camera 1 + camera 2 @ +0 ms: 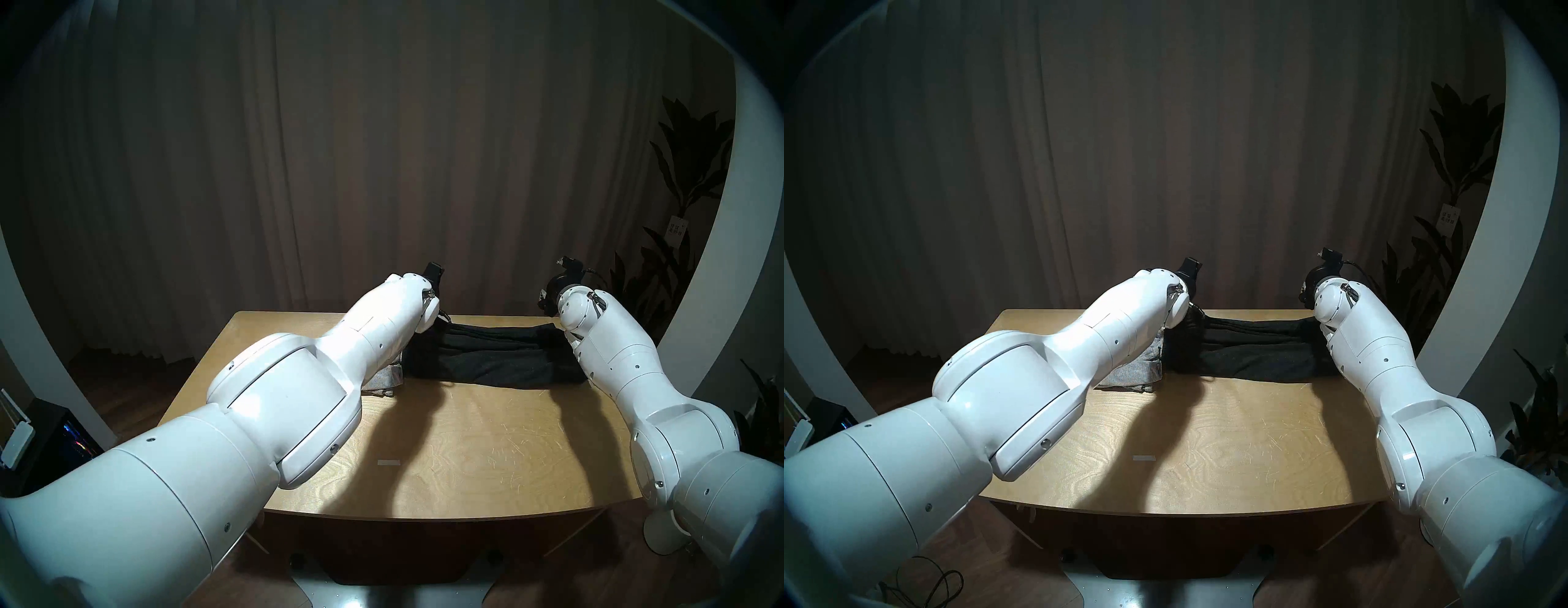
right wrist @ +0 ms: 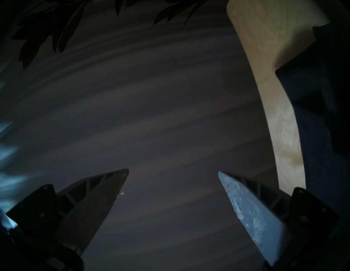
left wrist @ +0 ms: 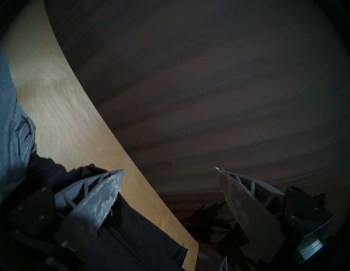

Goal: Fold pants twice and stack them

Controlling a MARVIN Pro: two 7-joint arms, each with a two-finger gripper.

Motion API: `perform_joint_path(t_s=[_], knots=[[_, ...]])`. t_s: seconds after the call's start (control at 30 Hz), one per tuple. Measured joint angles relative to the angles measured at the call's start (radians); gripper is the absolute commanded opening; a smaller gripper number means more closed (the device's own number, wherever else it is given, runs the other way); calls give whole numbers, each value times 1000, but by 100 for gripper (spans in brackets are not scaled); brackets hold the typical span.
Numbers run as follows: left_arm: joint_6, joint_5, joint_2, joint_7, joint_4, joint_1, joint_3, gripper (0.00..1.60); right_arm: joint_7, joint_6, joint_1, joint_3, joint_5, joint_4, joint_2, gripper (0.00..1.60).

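The black pants (image 1: 488, 361) lie folded in a long band across the far part of the wooden table (image 1: 466, 446). The light grey pants (image 1: 1136, 369) lie folded at the band's left end, partly hidden under my left arm. In the left wrist view my left gripper (image 3: 169, 168) is open and holds nothing. One finger hangs over the black pants (image 3: 136, 236), with the grey pants (image 3: 11, 113) beside it. My right gripper (image 2: 173, 170) is open and empty at the band's right end, above the table. The black pants (image 2: 322, 113) lie to its side.
A dark curtain (image 1: 382, 170) hangs close behind the table's far edge. A tall plant (image 1: 687, 178) stands at the back right. A small white strip (image 1: 388, 463) lies on the near half of the table. A black box (image 1: 55, 441) sits on the floor at the left.
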Motion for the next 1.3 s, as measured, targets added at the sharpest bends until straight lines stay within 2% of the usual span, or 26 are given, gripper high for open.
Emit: perform_joint_path(t_s=[0.5, 1.03, 1.3], knots=[[-39, 10, 95, -26, -6, -9, -33, 160, 6, 27, -155, -39, -20, -83, 32, 160], [-79, 19, 176, -50, -25, -9, -66, 160, 37, 49, -264, -25, -47, -229, 98, 160], [-98, 21, 210, -65, -45, 4, -81, 160, 38, 28, -367, -15, -59, -289, 134, 160]])
